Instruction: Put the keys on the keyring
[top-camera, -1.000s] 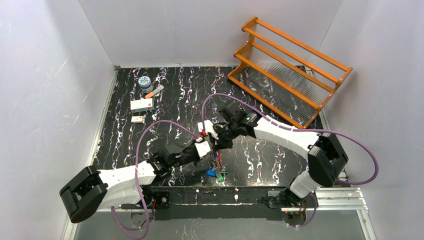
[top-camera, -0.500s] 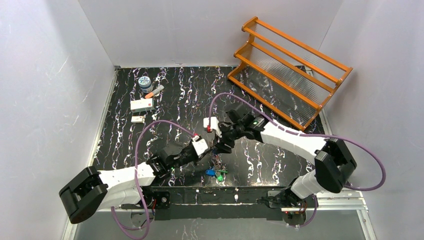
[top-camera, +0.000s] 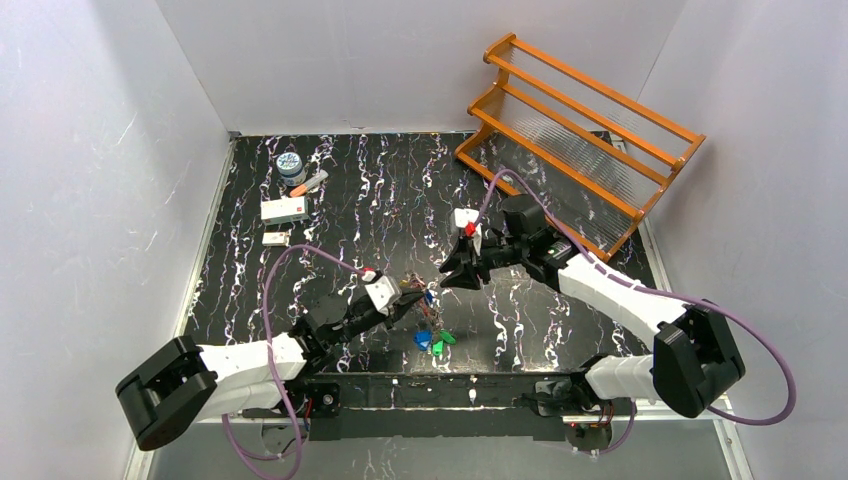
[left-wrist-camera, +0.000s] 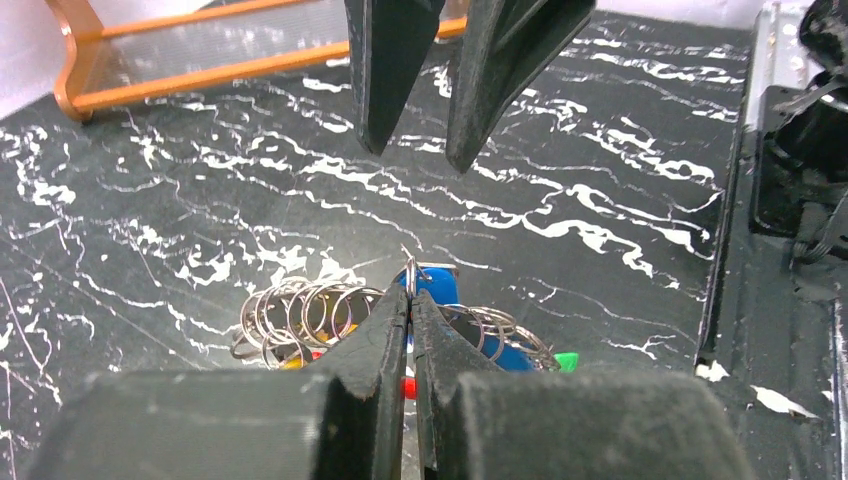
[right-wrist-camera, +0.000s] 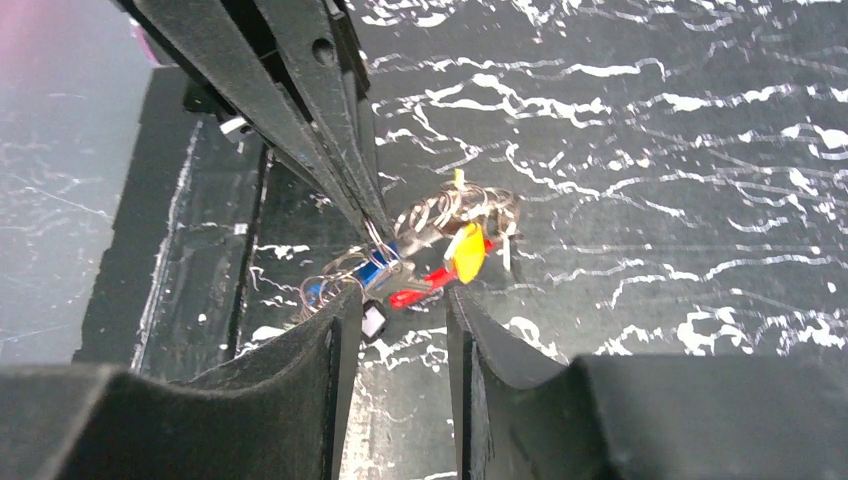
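Keyring (left-wrist-camera: 320, 312) is pinched by its thin wire right at the tips of my left gripper (left-wrist-camera: 410, 300), jaws pressed together on it. The bunch of loops and coloured tags hangs just past those tips. Can't tell if the lowest tags touch the surface (top-camera: 350, 190) or not. My right gripper (left-wrist-camera: 415, 155) sits straight across, tips near mine, jaws spread partway with nothing between them.

Biggest worry: that's a fingertip grip on skinny wire, so any nudge from the right side could twist it or slide it out, and the whole bunch drops. Second one: the two sets of tips are so close that a careless approach means finger bumping finger instead of catching a loop. The blue tag also sticks out toward the right gripper and could snag.

Room-wise, there's lots of bare surface beyond both grippers and off to my left gripper's left. The orange rack (top-camera: 575, 135) is behind the right gripper, well apart. The black rail (top-camera: 470, 385) at the near edge is close behind my left gripper, so a drop might land right by it.
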